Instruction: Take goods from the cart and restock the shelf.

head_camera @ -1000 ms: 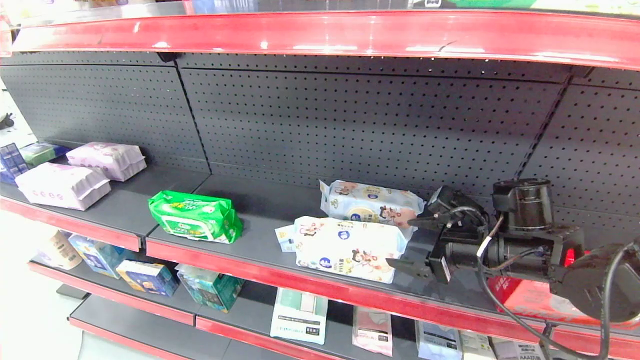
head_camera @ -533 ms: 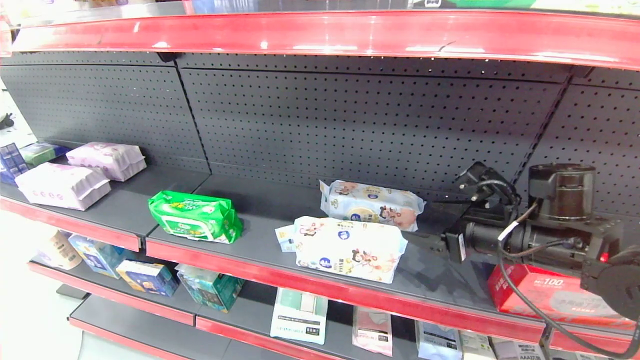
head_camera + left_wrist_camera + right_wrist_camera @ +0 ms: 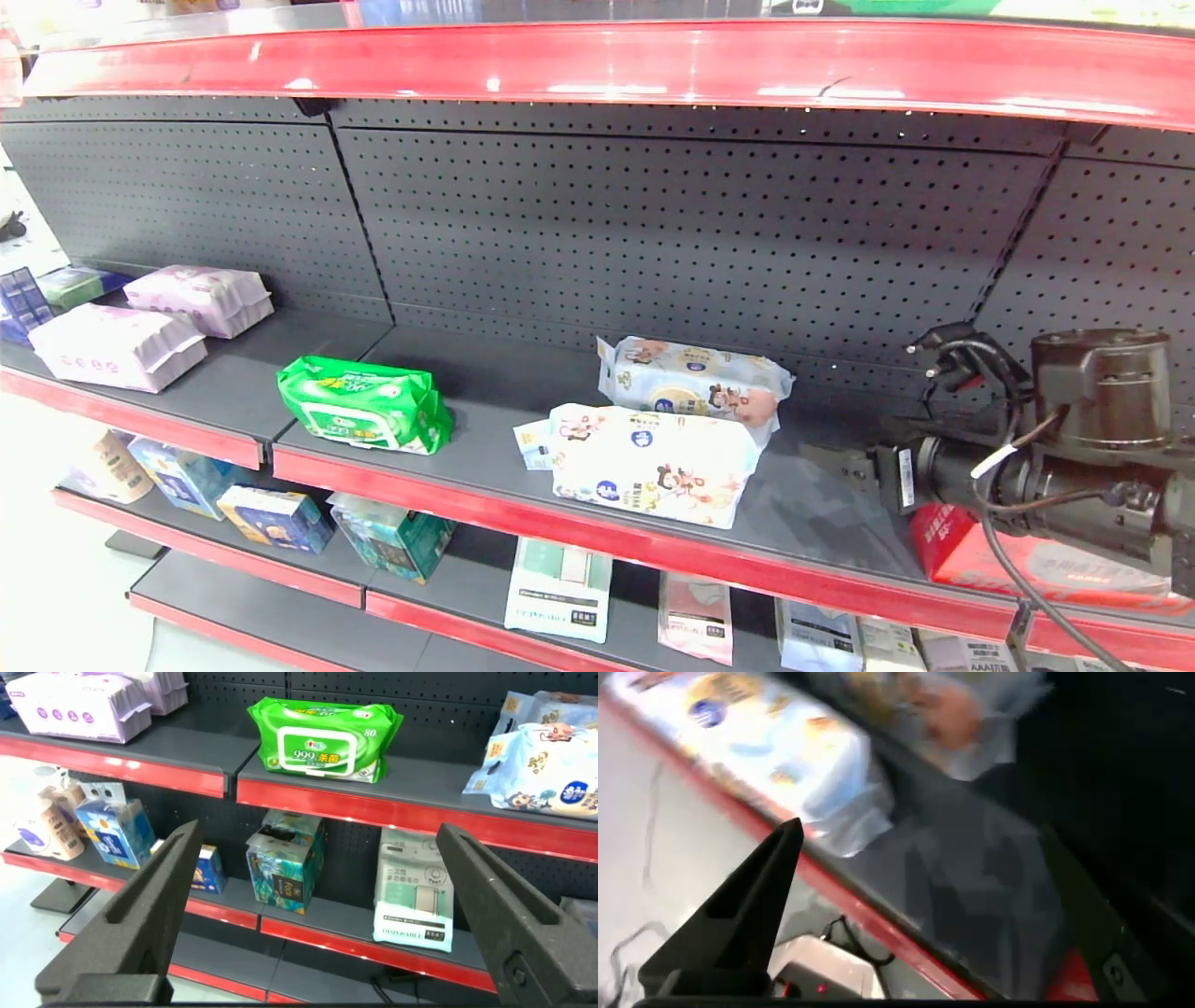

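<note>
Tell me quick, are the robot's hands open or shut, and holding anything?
Left hand: open, holding nothing.
Right hand: open, holding nothing.

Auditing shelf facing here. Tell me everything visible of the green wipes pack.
The green wipes pack is a soft, glossy plastic pouch, bright green, with a white-bordered flap on the side facing the aisle and crimped ends. It lies lengthwise along the front of the dark shelf, just behind its red edge. Only the shelf touches it; the nearest white cartoon-print pack lies apart, farther right.
</note>
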Controlling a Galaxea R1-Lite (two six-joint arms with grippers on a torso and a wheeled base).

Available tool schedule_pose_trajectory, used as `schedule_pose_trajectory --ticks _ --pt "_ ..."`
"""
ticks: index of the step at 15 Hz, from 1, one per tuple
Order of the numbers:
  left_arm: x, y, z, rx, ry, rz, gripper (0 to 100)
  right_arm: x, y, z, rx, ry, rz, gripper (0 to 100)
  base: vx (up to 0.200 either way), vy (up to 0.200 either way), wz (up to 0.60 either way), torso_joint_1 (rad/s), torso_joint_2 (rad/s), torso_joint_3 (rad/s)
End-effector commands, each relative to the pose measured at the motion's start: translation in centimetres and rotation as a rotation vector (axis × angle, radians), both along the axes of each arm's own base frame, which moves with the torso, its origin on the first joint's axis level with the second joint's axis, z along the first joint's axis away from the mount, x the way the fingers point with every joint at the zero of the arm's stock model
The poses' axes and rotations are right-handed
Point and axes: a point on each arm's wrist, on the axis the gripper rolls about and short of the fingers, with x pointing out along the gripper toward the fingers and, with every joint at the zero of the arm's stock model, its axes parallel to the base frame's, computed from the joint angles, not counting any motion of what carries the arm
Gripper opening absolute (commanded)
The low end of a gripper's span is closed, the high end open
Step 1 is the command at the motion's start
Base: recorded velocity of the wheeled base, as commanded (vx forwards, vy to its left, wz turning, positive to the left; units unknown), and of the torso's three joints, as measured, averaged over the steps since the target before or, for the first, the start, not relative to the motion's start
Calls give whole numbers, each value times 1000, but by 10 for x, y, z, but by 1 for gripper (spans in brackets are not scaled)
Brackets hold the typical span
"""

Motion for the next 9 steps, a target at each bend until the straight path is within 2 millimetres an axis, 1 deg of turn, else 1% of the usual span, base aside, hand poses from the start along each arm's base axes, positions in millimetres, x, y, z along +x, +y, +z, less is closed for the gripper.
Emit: schedule_pose_trajectory --ticks 1,2,3,4,5,6,7,8,9 --pt "0 0 0 0 1 0 100 -11 -12 23 18 -95 -98 100 0 0 0 0 0 0" --pt "0 0 0 0 1 0 100 -27 -31 37 0 -172 -180 100 0 0 0 0 0 0" --pt "0 0 0 0 1 0 100 -43 -54 46 -35 -217 -252 100 0 0 0 0 0 0" --pt "0 0 0 0 1 0 100 -62 -69 52 -56 -235 -294 100 0 0 0 0 0 0" --pt "0 0 0 0 1 0 100 -86 -78 55 -65 -224 -304 100 0 0 0 0 0 0" --pt "0 0 0 0 1 0 100 -86 -78 55 -65 -224 -304 100 0 0 0 0 0 0" --pt "0 0 0 0 1 0 100 -125 -86 50 -83 -215 -345 100 0 0 0 0 0 0" --pt "0 0 0 0 1 0 100 -149 -87 46 -77 -256 -376 100 0 0 0 0 0 0" --pt "0 0 0 0 1 0 100 -150 -87 46 -75 -261 -375 100 0 0 0 0 0 0"
